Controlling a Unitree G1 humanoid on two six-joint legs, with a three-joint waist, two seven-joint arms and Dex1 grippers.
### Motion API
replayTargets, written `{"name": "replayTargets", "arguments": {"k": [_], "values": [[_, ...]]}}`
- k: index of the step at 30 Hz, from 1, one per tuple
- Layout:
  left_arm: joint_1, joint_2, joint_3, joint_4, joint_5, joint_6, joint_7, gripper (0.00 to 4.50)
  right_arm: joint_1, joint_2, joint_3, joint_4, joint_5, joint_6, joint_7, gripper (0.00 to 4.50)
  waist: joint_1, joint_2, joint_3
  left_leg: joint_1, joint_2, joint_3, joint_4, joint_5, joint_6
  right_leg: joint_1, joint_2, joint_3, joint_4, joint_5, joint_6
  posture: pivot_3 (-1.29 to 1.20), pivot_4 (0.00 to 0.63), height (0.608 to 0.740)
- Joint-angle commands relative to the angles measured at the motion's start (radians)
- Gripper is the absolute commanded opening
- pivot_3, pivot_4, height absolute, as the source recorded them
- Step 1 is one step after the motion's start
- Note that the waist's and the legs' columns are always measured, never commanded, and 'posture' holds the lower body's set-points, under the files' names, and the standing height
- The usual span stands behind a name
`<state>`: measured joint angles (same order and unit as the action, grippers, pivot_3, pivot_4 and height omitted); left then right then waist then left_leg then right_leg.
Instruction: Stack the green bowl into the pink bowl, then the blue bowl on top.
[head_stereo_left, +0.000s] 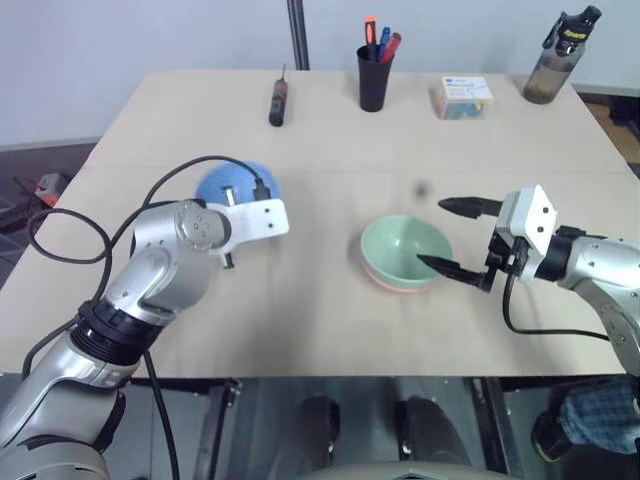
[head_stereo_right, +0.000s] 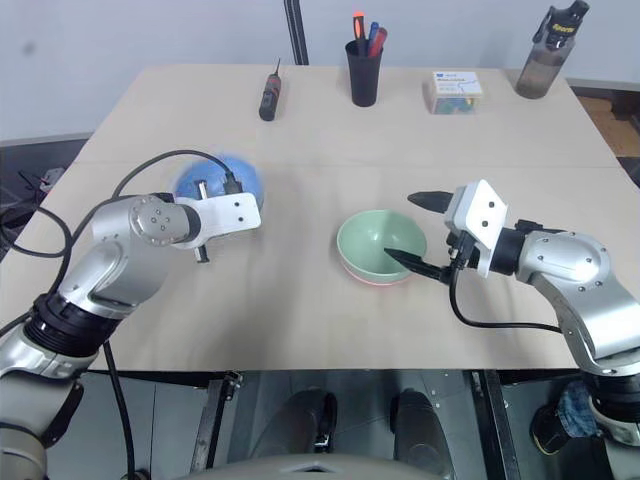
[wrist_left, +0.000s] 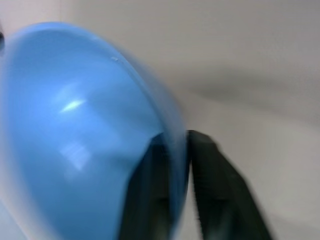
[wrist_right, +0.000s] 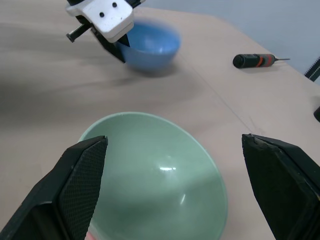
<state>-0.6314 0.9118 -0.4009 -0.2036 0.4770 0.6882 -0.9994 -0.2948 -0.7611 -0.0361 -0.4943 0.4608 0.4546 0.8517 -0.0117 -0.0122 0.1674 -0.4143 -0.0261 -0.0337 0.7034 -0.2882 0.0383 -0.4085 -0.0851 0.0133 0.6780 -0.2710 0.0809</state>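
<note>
**Left gripper clamped on blue bowl rim; green bowl nested in pink bowl**

The left wrist view gives what the head views cannot: the left gripper (wrist_left: 189, 187) has its two black fingers pinched on the rim of the blue bowl (wrist_left: 75, 140), one finger inside the wall and one outside. In the head views the left arm's white wrist housing covers that contact, and the bowl shows as a blue curve behind it on the left part of the table (head_stereo_left: 300, 330).

The right wrist view looks at a slant into the green bowl (wrist_right: 155, 175), with a sliver of the pink bowl (wrist_right: 89, 235) at its lower edge. The head views confirm the nesting: the pink bowl appears as a thin salmon band beneath the green one, near the table's middle.

The right gripper (head_stereo_left: 452, 238) stands wide apart and holds nothing, just beside the green bowl on its right, one finger tip near the rim and the other raised above the table.

Along the far edge: a black screwdriver (head_stereo_left: 278, 101), a black pen cup (head_stereo_left: 374, 80), a small box (head_stereo_left: 462, 97) with a blue-and-white label too small to read, and a dark water bottle (head_stereo_left: 560, 55) with yellow lettering that cannot be made out
</note>
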Motion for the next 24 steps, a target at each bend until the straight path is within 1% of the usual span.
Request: {"name": "replayTargets", "arguments": {"k": [1,3,6,9,12,13,16,20,23,24], "values": [[-0.033,0.004,0.04,-0.008,-0.009,-0.036,-0.005,0.07,0.011,-0.012,-0.039,-0.045,0.001,-0.007,-0.012,4.5,0.0,0.0,0.0,0.0,0.0,0.0,0.0,0.0,0.0,0.0,0.0,0.0,0.0,0.0,0.0,0.0,0.15,0.74],[-0.049,-0.004,0.06,-0.005,-0.052,-0.086,-0.017,0.07,0.028,-0.016,-0.051,-0.054,-0.001,-0.006,-0.02,4.5,0.001,0.0,0.0,0.0,0.0,0.0,0.0,0.0,0.0,0.0,0.0,0.0,0.0,0.0,0.0,0.0,0.15,0.74],[-0.086,-0.045,0.103,0.003,-0.147,-0.168,-0.031,0.07,0.057,-0.021,-0.076,-0.068,-0.005,-0.006,-0.038,4.5,0.004,0.0,0.0,0.0,0.0,0.0,0.0,0.0,0.0,0.0,-0.001,0.0,0.0,0.0,0.0,0.0,0.15,0.74],[-0.136,-0.088,0.119,0.04,-0.227,-0.315,-0.044,0.07,0.105,-0.03,-0.114,-0.092,-0.003,0.001,-0.053,4.5,0.008,0.0,0.0,-0.001,0.0,0.0,0.0,0.0,0.0,0.0,-0.001,0.0,0.0,0.0,0.0,0.0,0.15,0.74],[-0.185,-0.142,0.116,0.082,-0.345,-0.507,-0.116,0.07,0.202,-0.036,-0.194,-0.137,0.012,0.008,-0.064,4.5,0.011,0.0,0.0,-0.001,0.0,0.0,0.0,0.0,0.0,0.0,-0.001,0.0,0.0,0.0,0.0,0.0,0.15,0.74],[-0.201,-0.165,0.11,0.096,-0.406,-0.583,-0.171,0.07,0.262,-0.033,-0.252,-0.17,0.031,0.018,-0.062,4.5,0.012,0.0,0.0,-0.001,-0.001,0.0,0.0,0.0,0.0,0.0,-0.001,0.0,0.0,0.0,0.0,0.0,0.15,0.74],[-0.24,-0.204,0.099,0.142,-0.507,-0.695,-0.28,0.07,0.386,-0.027,-0.368,-0.235,0.073,0.026,-0.048,4.5,0.015,0.0,0.0,-0.001,-0.001,0.0,0.0,0.0,0.0,0.0,-0.001,0.0,-0.001,0.0,0.0,0.0,0.15,0.74],[-0.316,-0.278,0.085,0.243,-0.574,-0.812,-0.368,0.07,0.508,-0.024,-0.468,-0.281,0.074,0.013,-0.039,4.5,0.012,0.0,0.0,0.0,-0.001,0.001,0.0,-0.001,0.001,0.001,0.0,0.0,0.0,0.0,0.0,0.0,0.15,0.74],[-0.355,-0.321,0.072,0.302,-0.601,-0.867,-0.429,0.07,0.532,-0.02,-0.492,-0.3,0.077,0.014,-0.058,4.5,0.006,0.0,0.0,0.001,-0.003,0.001,0.001,-0.002,0.003,0.001,0.0,0.001,0.0,0.0,0.0,0.0,0.15,0.74],[-0.361,-0.325,0.067,0.317,-0.598,-0.879,-0.443,0.36,0.532,-0.02,-0.492,-0.306,0.081,0.017,-0.065,4.5,0.001,0.0,0.0,0.001,-0.003,0.001,0.001,-0.002,0.003,0.001,0.0,0.001,0.0,0.0,0.0,0.0,0.15,0.74]]}}
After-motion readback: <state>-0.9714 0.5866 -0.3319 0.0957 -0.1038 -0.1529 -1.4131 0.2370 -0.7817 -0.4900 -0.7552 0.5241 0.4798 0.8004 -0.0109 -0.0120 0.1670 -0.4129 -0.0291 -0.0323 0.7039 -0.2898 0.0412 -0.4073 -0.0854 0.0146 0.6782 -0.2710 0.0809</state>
